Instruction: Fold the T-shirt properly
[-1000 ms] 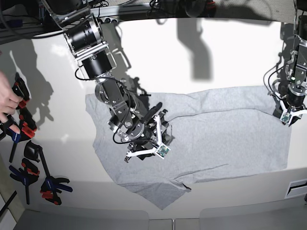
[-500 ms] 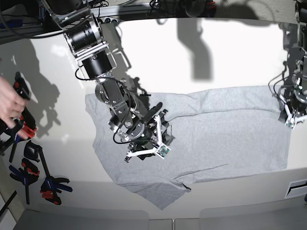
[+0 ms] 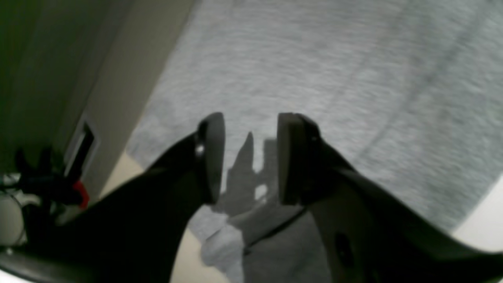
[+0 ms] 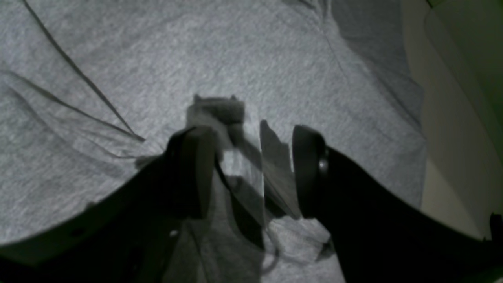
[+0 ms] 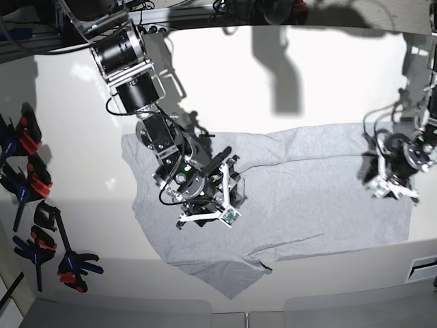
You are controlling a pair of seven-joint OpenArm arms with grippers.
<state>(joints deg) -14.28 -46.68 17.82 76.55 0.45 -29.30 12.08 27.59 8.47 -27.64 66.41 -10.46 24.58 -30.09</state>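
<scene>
The T-shirt (image 5: 321,198) lies spread on the white table, plain grey side up, with one edge folded over along its upper half. My left gripper (image 5: 392,193) hangs over the shirt's right end, just inside the edge. In the left wrist view my left gripper (image 3: 251,118) is open above the grey cloth (image 3: 353,78) with nothing between its fingers. My right gripper (image 5: 208,201) hangs over the shirt's left part. In the right wrist view my right gripper (image 4: 251,133) is open over wrinkled cloth (image 4: 118,59), and only shadow and fabric show between the fingers.
Several black, red and blue spring clamps (image 5: 31,178) lie along the table's left edge, more of them lower down (image 5: 68,263). A slot (image 5: 423,266) sits at the table's front right corner. Bare table (image 5: 287,75) stretches behind the shirt.
My left gripper has let go of the shirt's upper right corner, opened, and moved leftward and slightly up over the cloth. The hand at the clamps has gone. The right arm has not moved.
</scene>
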